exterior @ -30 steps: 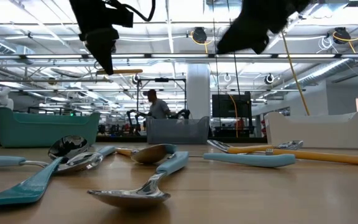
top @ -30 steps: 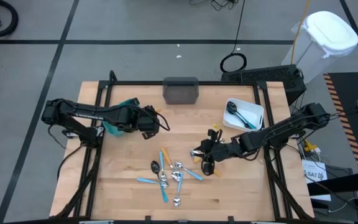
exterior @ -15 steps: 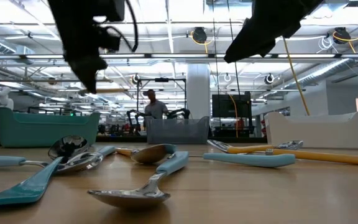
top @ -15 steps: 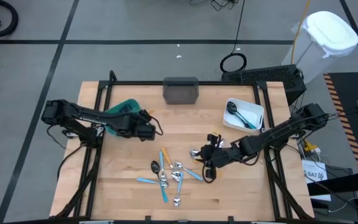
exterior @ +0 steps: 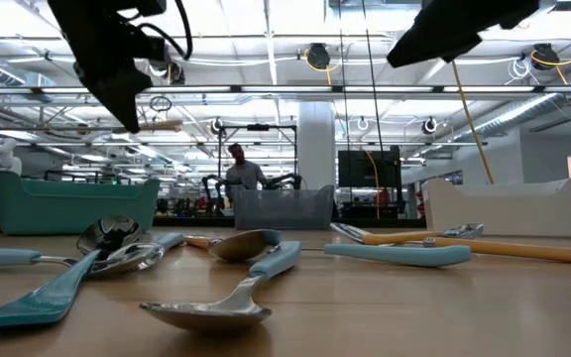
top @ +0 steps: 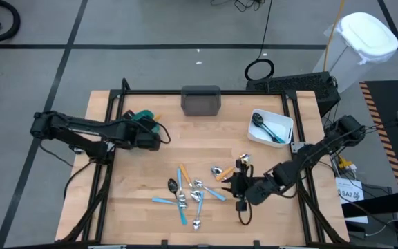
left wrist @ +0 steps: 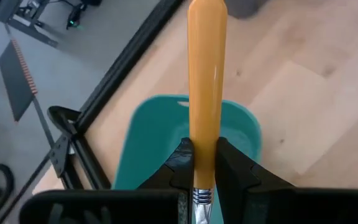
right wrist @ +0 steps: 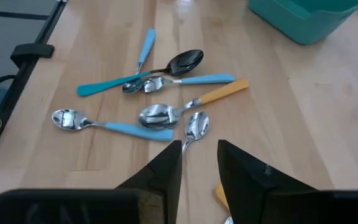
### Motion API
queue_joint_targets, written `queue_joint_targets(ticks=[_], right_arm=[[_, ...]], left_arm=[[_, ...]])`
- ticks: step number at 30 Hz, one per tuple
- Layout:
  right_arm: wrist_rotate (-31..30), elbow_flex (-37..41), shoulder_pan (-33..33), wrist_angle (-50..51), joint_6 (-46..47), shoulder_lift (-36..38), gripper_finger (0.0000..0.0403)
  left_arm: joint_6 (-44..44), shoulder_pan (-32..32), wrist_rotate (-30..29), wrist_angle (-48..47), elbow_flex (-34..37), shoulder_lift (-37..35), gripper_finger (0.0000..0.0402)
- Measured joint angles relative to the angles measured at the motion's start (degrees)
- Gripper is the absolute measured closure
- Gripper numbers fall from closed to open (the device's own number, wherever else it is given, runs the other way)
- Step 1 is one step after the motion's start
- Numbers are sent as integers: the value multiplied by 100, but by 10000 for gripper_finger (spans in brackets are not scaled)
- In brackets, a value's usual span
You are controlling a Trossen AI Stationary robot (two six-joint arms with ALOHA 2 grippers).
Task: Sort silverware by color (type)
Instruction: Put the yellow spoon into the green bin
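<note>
My left gripper [left wrist: 205, 155] hovers over the teal bin [left wrist: 148, 143] at the table's left, shut on an orange-handled utensil [left wrist: 207, 74] whose head is hidden behind the fingers. My right gripper [right wrist: 199, 155] is open with a narrow gap and nothing in it. It hangs just right of the silverware pile [top: 188, 190], toward the near edge. The pile holds several spoons with blue and orange handles lying flat on the wood [right wrist: 160, 93]. A silver spoon head [right wrist: 195, 126] lies just ahead of my right fingertips. My left gripper pinches the orange handle at its lower end [left wrist: 204, 142], just above the metal collar [left wrist: 202, 194], between the two fingers. The handle runs forward along the fingers and stands out past them. It is lifted clear, above the teal bin.
A grey bin [top: 201, 101] sits at the far edge. A white bin [top: 271, 128] at the right holds a black spoon and a blue-handled piece. An orange-handled spoon [top: 220, 171] lies apart from the pile, with bare wood near the front edge. A person stands in the room beyond [exterior: 238, 169].
My left gripper has carried the orange-handled utensil a little further toward the table's left edge, over the teal bin. My right gripper has moved toward the near edge, past the right side of the pile. The pile has not moved.
</note>
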State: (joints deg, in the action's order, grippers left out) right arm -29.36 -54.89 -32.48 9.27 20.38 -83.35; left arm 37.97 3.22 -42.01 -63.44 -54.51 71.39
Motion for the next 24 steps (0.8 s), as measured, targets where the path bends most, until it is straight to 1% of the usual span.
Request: queue_joint_targets(ticks=[3, 7, 11, 13, 19, 24], right_arm=[[-156, 0, -139, -24, 30, -6, 305], [-219, 2, -260, -25, 5, -26, 305], [-215, 2, -257, 1, -7, -26, 305], [-217, 2, -254, 1, -14, -26, 305], [-219, 2, -246, 141, -367, -26, 305], [-217, 2, -205, 270, -885, -26, 305]], left_arm=[[-53, -128, -104, -33, 1, -287, 364], [-95, -380, -636, 38, 44, -510, 364], [-3, -673, -665, 132, 258, -550, 364], [22, -717, -668, 391, 462, -561, 364], [-192, -788, -669, 1664, 1299, -600, 364], [-118, -785, -518, 2058, 1732, -598, 364]])
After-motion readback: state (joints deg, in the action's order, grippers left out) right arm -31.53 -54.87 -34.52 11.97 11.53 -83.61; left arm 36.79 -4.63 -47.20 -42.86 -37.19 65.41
